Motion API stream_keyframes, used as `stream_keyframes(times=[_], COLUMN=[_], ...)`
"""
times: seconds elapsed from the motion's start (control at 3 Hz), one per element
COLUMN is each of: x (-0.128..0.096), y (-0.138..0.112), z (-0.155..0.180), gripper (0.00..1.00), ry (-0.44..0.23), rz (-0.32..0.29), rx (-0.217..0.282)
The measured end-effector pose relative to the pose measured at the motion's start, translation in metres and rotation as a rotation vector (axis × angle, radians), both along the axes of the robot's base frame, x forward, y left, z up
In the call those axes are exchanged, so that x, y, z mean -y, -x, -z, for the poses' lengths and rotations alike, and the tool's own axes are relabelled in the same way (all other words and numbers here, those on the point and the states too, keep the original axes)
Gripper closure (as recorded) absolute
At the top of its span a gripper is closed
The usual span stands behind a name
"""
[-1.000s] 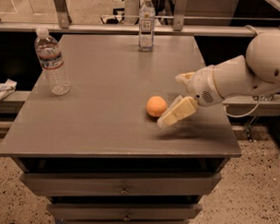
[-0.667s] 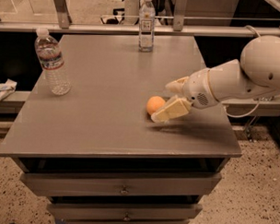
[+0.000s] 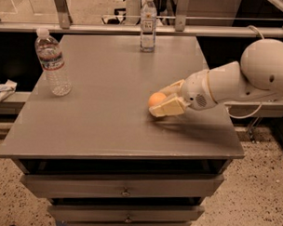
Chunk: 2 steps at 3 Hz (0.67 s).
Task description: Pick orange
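Note:
The orange (image 3: 155, 98), small and round, rests on the grey table (image 3: 103, 127) right of centre. My gripper (image 3: 159, 101) reaches in from the right on a white arm (image 3: 226, 83). Its two cream fingers (image 3: 168, 108) sit on the near and far sides of the orange and press against it. The orange's left side shows; its right side is hidden between the jaws. It still sits on the table top.
A clear water bottle (image 3: 52, 63) stands at the table's left edge. A second bottle (image 3: 148, 24) stands at the back centre. Drawers (image 3: 125, 191) lie below the table front. A rail (image 3: 135, 28) runs behind the table.
My gripper has moved left to the orange, and its fingers have narrowed from a wide gap to closing on the fruit's two sides. The orange has moved back slightly.

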State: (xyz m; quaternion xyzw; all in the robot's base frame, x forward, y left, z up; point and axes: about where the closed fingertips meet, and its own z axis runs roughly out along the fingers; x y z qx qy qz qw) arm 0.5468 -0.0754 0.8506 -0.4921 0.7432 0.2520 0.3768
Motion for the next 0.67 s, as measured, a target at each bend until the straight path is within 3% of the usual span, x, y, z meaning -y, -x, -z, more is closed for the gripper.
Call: stream_keyframes(times=[0.33,0.67], x=[0.0093,0.0092], y=[-0.0003,-0.0003], z=[-0.0306,-0.0306], gripper=[1.0,1.0], ry=[-0.053,-0.053], rz=[-0.007,-0.007], rx=[0.048,0.048])
